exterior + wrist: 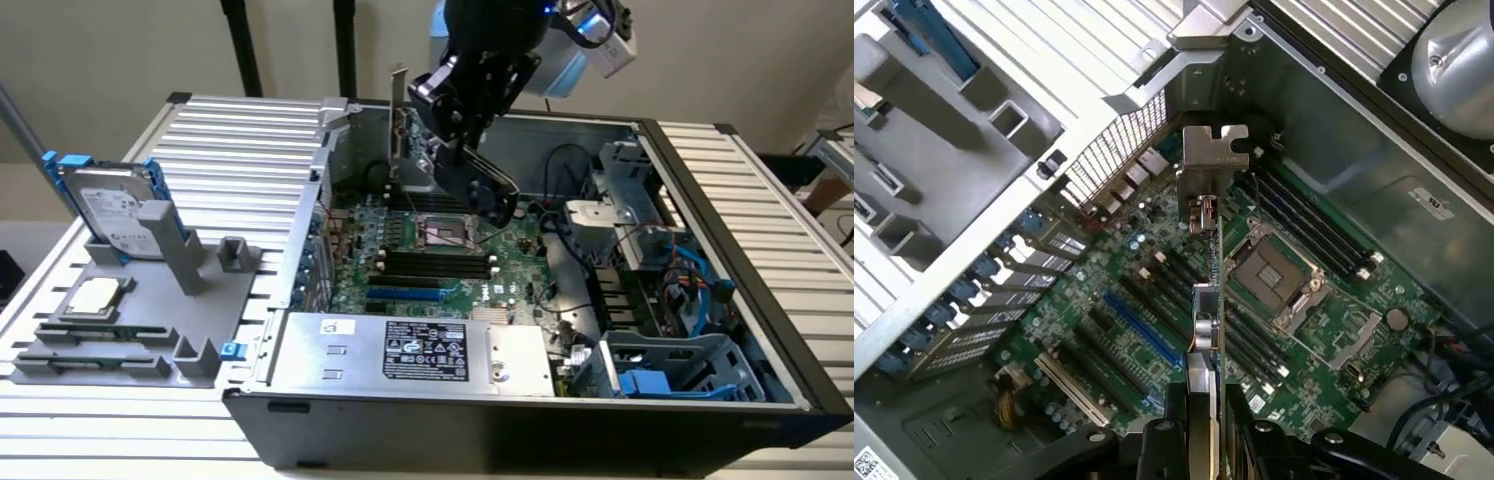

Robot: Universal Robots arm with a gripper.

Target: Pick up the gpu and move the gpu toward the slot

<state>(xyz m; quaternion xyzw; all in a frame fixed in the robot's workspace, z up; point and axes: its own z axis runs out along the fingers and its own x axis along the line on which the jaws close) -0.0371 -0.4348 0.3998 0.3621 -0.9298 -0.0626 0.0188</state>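
- Claw (455, 142) was clamped on the gpu (483, 186), gripping it by one edge.
- The gpu hung in the air inside the case (534, 440), above the board and near the CPU socket (449, 232), touching nothing.
- My read: pick-up done, carry in hand.
- The slot (400, 296) sat off to the side, nearer the power supply (414, 350). Getting there called for a sideways shift and squaring the card's edge to it.
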